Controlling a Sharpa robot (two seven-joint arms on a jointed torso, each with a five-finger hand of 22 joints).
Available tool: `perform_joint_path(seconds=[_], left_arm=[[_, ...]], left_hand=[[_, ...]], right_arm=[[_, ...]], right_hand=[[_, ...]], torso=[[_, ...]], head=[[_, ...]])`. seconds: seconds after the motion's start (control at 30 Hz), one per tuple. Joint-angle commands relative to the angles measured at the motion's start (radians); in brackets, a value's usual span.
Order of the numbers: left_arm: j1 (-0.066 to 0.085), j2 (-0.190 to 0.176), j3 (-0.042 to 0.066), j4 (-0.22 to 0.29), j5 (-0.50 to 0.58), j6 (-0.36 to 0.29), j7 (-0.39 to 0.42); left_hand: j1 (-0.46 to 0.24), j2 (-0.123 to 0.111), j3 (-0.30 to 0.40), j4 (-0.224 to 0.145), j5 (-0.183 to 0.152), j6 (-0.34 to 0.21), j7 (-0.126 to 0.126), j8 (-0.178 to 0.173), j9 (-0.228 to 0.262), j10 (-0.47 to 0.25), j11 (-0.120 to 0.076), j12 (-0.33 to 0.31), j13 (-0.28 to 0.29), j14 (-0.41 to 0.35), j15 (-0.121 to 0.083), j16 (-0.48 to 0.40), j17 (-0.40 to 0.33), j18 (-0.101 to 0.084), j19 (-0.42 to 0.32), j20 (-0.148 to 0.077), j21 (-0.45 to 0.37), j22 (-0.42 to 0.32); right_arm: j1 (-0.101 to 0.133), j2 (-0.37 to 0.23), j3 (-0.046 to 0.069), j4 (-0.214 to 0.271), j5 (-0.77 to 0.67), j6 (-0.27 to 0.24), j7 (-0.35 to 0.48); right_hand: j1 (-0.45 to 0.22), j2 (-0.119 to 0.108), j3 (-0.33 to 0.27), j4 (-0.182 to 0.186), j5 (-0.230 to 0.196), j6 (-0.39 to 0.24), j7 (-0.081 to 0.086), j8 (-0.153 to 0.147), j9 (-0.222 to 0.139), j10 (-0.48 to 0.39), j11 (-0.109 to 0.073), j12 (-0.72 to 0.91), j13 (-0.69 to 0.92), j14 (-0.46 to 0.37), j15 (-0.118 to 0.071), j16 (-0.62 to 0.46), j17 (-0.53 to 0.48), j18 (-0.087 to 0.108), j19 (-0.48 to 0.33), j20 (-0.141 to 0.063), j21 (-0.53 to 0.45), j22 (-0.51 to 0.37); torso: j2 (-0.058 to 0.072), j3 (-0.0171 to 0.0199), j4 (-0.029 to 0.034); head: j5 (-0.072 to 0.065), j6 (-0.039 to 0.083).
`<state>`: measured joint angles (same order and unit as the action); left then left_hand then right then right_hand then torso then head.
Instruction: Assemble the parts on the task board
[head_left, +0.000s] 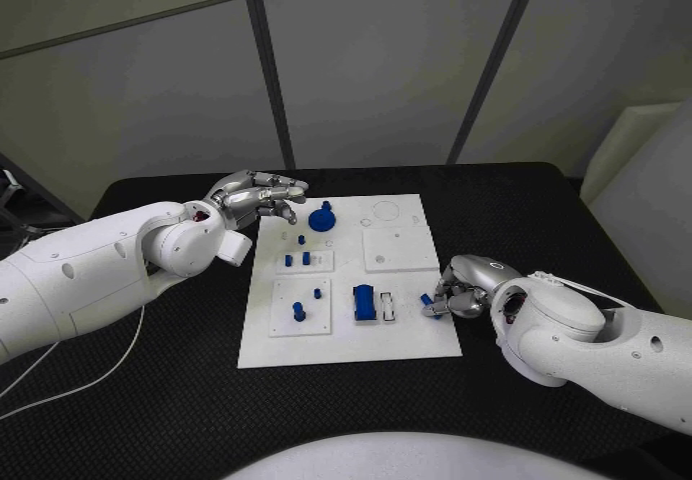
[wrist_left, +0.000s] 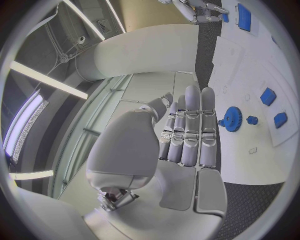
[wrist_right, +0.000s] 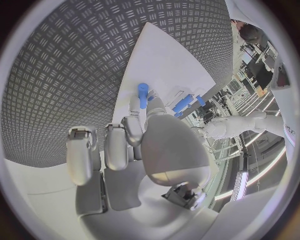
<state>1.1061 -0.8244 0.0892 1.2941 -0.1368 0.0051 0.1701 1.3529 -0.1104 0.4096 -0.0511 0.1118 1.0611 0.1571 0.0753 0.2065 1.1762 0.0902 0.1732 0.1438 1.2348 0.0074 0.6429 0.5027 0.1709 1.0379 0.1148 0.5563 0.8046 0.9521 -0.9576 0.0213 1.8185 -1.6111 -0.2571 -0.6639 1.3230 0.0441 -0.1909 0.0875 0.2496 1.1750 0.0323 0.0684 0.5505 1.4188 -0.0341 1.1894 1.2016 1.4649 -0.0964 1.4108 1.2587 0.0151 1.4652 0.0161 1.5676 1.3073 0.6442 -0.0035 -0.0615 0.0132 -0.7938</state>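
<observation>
The white task board (head_left: 401, 338) lies mid-table. My left hand (head_left: 260, 197) hovers at the board's far left corner with fingers stretched out side by side (wrist_left: 190, 125) and nothing in them. A blue gear (head_left: 322, 216) (wrist_left: 233, 118) stands on the board just past those fingertips. My right hand (head_left: 459, 290) hovers at the board's right edge. It pinches a small blue peg (head_left: 428, 300) (wrist_right: 143, 95) between thumb and a finger, well above the board (wrist_right: 169, 60). A larger blue block (head_left: 365, 303) stands just left of that peg.
Several small blue pegs (head_left: 297, 259) stand in the two left sub-plates, and a pale bar (head_left: 388, 307) lies beside the blue block. A plain white square plate (head_left: 398, 245) takes up the far right of the board. Black table (head_left: 519, 215) surrounds it.
</observation>
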Motion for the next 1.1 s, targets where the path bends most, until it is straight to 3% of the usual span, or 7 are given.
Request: perform_joint_path(seconds=[0.03, 0.37, 0.53, 0.63, 0.83, 1.1], left_arm=[[0.001, -0.001, 0.001, 0.002, 0.005, 0.013, 0.004], [0.001, -0.003, 0.001, 0.004, 0.005, 0.01, 0.005], [0.0, -0.005, 0.001, 0.005, 0.005, 0.008, 0.005], [0.0, -0.006, 0.001, 0.006, 0.005, 0.007, 0.006], [0.0, -0.009, 0.001, 0.007, 0.005, 0.007, 0.007], [0.001, -0.008, 0.001, 0.009, 0.005, 0.008, 0.007]], left_hand=[[-0.004, 0.009, -0.003, -0.003, 0.002, -0.008, 0.0, -0.005, 0.001, -0.007, -0.001, -0.001, 0.001, 0.002, 0.006, -0.006, -0.001, 0.01, 0.006, 0.003, -0.005, -0.001], [-0.004, 0.009, -0.003, -0.004, 0.002, -0.008, 0.0, -0.005, 0.001, -0.008, -0.001, -0.001, 0.001, 0.002, 0.006, -0.006, -0.001, 0.01, 0.006, 0.003, -0.006, -0.001], [-0.004, 0.009, -0.003, -0.004, 0.002, -0.008, 0.0, -0.005, 0.001, -0.008, -0.001, -0.001, 0.001, 0.002, 0.006, -0.006, -0.001, 0.01, 0.006, 0.003, -0.006, -0.001], [-0.004, 0.009, -0.003, -0.004, 0.001, -0.009, 0.0, -0.005, 0.002, -0.008, 0.0, -0.001, 0.001, 0.001, 0.006, -0.007, -0.001, 0.01, 0.006, 0.003, -0.007, -0.001], [-0.004, 0.009, -0.003, -0.004, 0.001, -0.009, 0.0, -0.005, 0.002, -0.008, 0.0, -0.001, 0.001, 0.001, 0.006, -0.007, -0.001, 0.01, 0.006, 0.003, -0.007, -0.001], [-0.004, 0.009, -0.003, -0.004, 0.001, -0.009, 0.0, -0.005, 0.002, -0.008, 0.0, -0.001, 0.001, 0.001, 0.006, -0.007, -0.001, 0.01, 0.006, 0.003, -0.007, -0.001]], right_arm=[[-0.012, 0.002, -0.01, -0.001, -0.03, 0.021, -0.061], [-0.012, -0.01, -0.009, 0.037, 0.153, -0.132, -0.033], [-0.012, -0.012, -0.008, 0.057, 0.212, -0.202, -0.006], [-0.011, -0.013, -0.005, 0.068, 0.253, -0.245, 0.019], [-0.011, -0.001, 0.008, 0.071, 0.284, -0.267, 0.036], [-0.011, 0.031, 0.011, 0.063, 0.308, -0.261, 0.042]], right_hand=[[0.013, 0.024, -0.001, -0.003, 0.007, 0.005, 0.0, -0.005, -0.022, 0.003, -0.007, -0.001, 0.0, 0.048, -0.008, 0.005, 0.002, -0.015, 0.106, -0.007, 0.003, 0.263], [0.034, 0.064, 0.013, -0.016, 0.066, 0.009, -0.006, -0.005, -0.037, 0.006, -0.012, 0.0, 0.004, 0.048, -0.012, 0.007, 0.007, -0.015, 0.106, -0.011, 0.003, 0.263], [0.032, 0.063, 0.01, -0.017, 0.071, 0.009, -0.005, -0.005, -0.039, 0.006, -0.011, 0.0, 0.004, 0.048, -0.012, 0.007, 0.006, -0.015, 0.106, -0.011, 0.003, 0.263], [-0.005, 0.045, -0.017, 0.0, 0.061, 0.009, 0.0, -0.005, -0.044, 0.006, -0.008, -0.003, 0.003, 0.047, -0.009, 0.004, 0.003, -0.015, 0.106, -0.01, 0.003, 0.263], [-0.006, 0.045, -0.017, 0.001, 0.061, 0.01, 0.0, -0.005, -0.044, 0.006, -0.007, -0.002, 0.003, 0.047, -0.009, 0.005, 0.003, -0.015, 0.106, -0.01, 0.003, 0.263], [-0.007, 0.045, -0.018, 0.001, 0.061, 0.01, -0.001, -0.004, -0.045, 0.007, -0.008, -0.002, 0.004, 0.048, -0.009, 0.005, 0.004, -0.015, 0.106, -0.009, 0.003, 0.263]], torso=[[0.001, -0.0003, -0.0007], [0.0, -0.0011, 0.0014], [0.0, -0.0004, 0.0], [0.0, -0.0006, -0.0009], [0.0, -0.0007, -0.0024], [-0.001, -0.0008, 0.0015]], head=[[0.001, 0.001], [0.004, 0.0], [0.008, 0.0], [0.009, -0.002], [0.012, -0.003], [0.009, -0.002]])
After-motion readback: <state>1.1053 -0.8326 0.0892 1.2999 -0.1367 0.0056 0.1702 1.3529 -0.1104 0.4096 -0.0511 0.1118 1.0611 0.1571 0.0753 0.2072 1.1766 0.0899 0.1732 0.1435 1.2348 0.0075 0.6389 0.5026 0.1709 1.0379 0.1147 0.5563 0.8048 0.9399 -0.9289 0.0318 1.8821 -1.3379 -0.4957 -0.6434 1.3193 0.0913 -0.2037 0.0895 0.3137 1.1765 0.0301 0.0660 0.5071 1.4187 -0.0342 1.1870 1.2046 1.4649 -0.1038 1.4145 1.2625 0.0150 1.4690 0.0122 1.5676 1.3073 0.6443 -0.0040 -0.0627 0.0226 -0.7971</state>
